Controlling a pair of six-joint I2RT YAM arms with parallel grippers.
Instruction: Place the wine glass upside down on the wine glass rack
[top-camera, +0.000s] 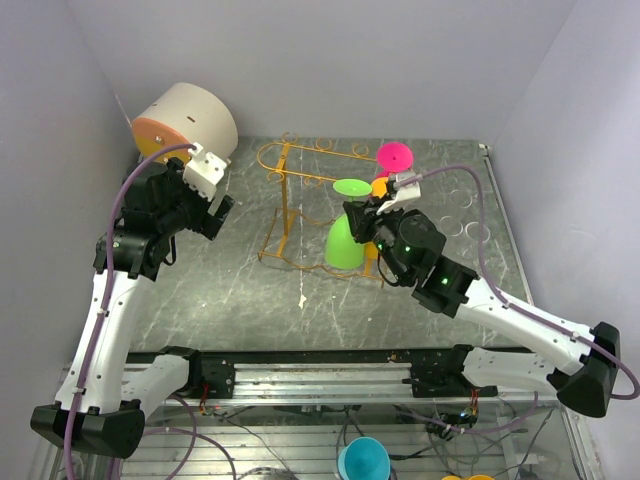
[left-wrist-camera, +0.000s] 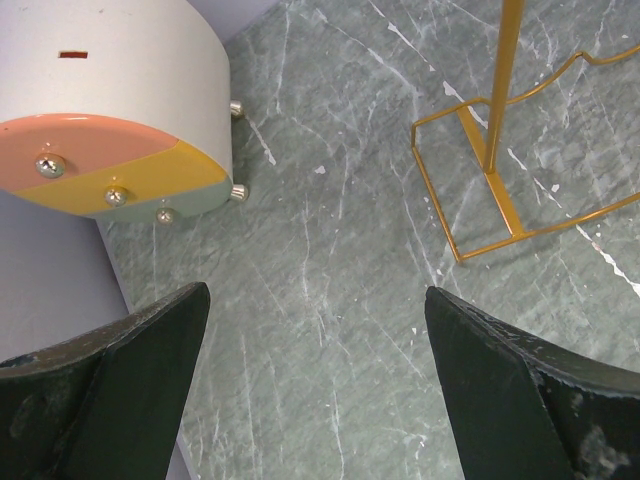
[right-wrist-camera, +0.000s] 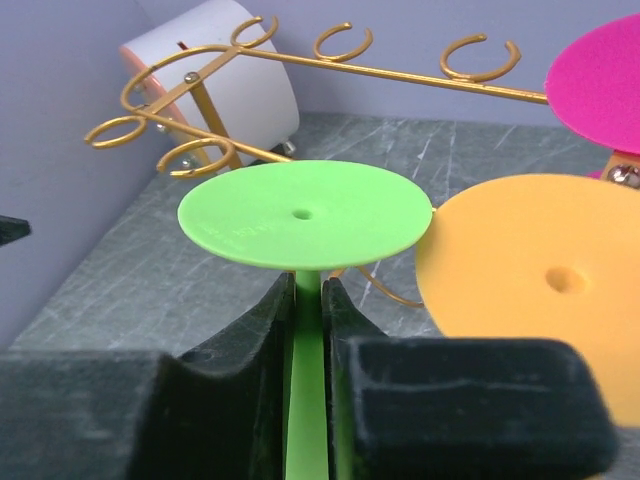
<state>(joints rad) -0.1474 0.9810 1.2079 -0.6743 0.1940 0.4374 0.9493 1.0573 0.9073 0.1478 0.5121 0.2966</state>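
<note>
From the top camera I see the right gripper clamped on the stem of the green glass. The glass is held upside down, foot up, with its bowl hanging over the rack's base, near the right end. I cannot tell whether the foot touches the rail.

The right wrist camera adds the grip itself. The right gripper is pinched narrow on the stem just under the green foot. An orange foot sits just beside it and a pink one is higher up. The rail loops lie behind.

Only the left wrist view shows the left gripper spread wide, holding nothing, over the table between the drum and the rack's base.

Faint marks on the green foot are too small to read.
</note>
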